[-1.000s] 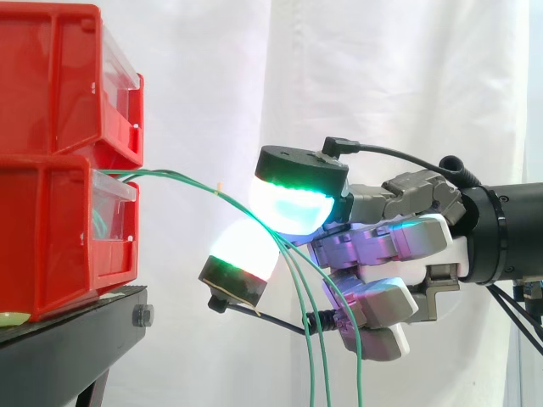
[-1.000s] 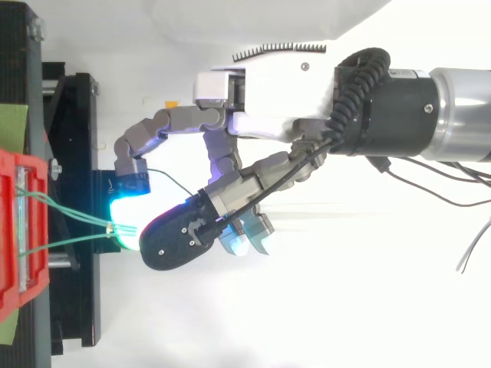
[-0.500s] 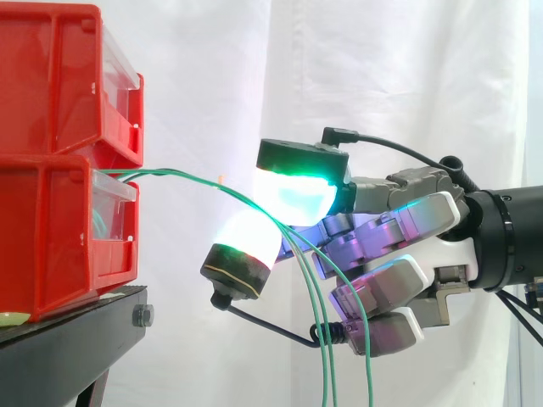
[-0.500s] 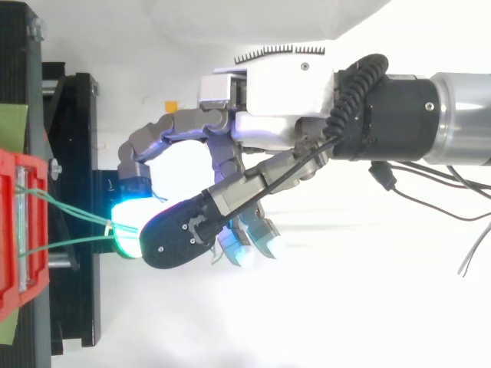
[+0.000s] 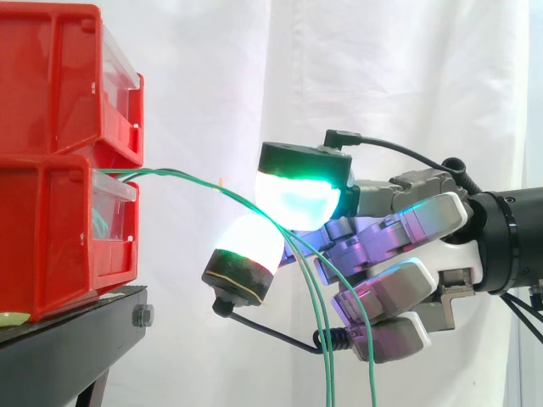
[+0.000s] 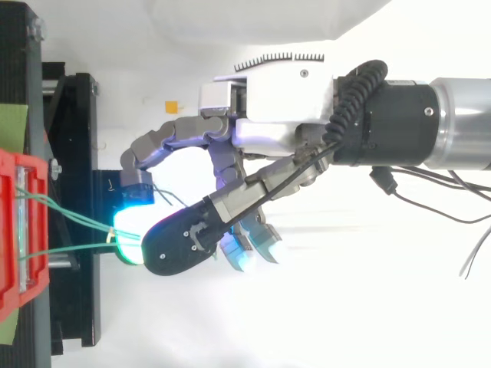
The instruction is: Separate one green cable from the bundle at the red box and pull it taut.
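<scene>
Green cables leave the lower red bin and run right in a shallow arc. They pass between two glowing fingertips of my hand, then hang down past the palm. The upper pad glows cyan-green and the lower one white; they close on the cables a short way right of the bin. From above, two strands converge at the cyan pad. The remaining fingers are curled under the palm.
A second red bin is stacked on the lower one, both on the black stand. The stand's edge lies just left of the fingertips. A small orange mark sits on the white surface. The white curtain hangs behind.
The hand has stayed in about the same place. The hanging cable strands have shifted right. The bins have not moved.
</scene>
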`<action>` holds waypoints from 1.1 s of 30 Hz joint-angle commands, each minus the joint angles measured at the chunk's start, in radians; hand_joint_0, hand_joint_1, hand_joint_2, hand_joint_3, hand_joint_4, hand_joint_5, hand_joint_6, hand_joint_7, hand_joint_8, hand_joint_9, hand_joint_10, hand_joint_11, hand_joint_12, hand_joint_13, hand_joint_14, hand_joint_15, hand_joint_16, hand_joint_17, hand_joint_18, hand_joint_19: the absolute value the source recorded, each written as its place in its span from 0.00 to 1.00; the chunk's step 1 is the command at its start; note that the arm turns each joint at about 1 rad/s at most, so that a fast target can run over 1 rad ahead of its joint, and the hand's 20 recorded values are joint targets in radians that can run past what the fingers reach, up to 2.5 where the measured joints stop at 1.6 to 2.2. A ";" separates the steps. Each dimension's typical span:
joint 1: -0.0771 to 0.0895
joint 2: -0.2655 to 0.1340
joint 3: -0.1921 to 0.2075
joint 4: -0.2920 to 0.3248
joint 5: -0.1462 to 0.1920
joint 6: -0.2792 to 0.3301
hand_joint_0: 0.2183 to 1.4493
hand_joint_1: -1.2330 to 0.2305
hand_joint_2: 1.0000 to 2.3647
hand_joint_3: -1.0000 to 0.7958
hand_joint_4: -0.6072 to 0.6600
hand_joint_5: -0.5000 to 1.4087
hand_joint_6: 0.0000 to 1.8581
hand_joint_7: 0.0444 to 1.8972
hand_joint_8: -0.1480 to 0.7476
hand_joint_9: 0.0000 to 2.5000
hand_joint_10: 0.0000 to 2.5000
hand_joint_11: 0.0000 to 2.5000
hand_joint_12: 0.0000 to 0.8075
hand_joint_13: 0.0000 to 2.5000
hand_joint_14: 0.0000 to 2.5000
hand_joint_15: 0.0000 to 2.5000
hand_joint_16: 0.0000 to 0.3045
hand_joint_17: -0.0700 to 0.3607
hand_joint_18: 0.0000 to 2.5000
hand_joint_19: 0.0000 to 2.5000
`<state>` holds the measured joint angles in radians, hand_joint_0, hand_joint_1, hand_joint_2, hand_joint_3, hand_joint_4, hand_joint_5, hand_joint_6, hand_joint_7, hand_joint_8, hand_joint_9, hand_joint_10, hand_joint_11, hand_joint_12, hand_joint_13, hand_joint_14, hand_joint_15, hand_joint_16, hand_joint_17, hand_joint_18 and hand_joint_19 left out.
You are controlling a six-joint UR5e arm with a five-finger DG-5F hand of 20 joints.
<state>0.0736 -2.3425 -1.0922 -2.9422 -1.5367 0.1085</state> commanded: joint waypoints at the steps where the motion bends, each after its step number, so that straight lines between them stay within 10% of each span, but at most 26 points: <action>1: 0.000 0.000 0.000 -0.018 -0.016 -0.004 0.43 0.31 0.02 0.47 0.51 0.34 0.27 0.65 0.49 0.78 0.00 0.13 0.57 0.61 0.01 0.26 0.22 0.51 0.63 0.18; 9: -0.005 0.026 0.000 -0.089 -0.095 -0.044 0.43 0.31 0.02 0.47 0.51 0.34 0.27 0.65 0.48 0.78 0.00 0.13 0.57 0.61 0.01 0.26 0.21 0.50 0.63 0.19; 15: -0.017 0.048 0.000 -0.189 -0.100 -0.107 0.43 0.31 0.02 0.47 0.51 0.34 0.27 0.66 0.49 0.78 0.00 0.13 0.57 0.61 0.01 0.26 0.21 0.50 0.63 0.18; 33: -0.020 0.048 0.000 -0.187 -0.100 -0.104 0.43 0.30 0.02 0.47 0.51 0.34 0.27 0.66 0.49 0.77 0.00 0.13 0.57 0.61 0.01 0.26 0.21 0.50 0.62 0.18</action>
<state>0.0537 -2.2940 -1.0922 -3.1296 -1.6368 0.0032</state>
